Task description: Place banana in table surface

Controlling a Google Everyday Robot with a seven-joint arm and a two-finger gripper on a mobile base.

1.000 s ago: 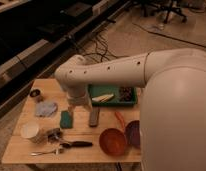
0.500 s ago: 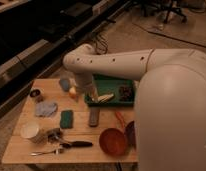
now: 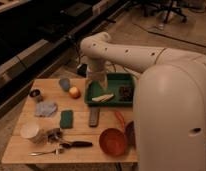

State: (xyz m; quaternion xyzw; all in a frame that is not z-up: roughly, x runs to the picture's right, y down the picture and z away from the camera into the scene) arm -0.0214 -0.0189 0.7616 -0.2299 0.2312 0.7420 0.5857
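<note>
- One end effector, high over the tray's left end
- One green tray
- One banana
- One round orange fruit
- One green sponge
- One blue cloth
- Two bowls: a red bowl and a purple bowl
- One wooden surface

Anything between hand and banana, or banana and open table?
Nothing visible between the hand and the banana; the hand hangs well above it, over the green tray. Toward the table surface, only the tray's front rim intervenes, with a dark remote-like item just beyond.
</note>
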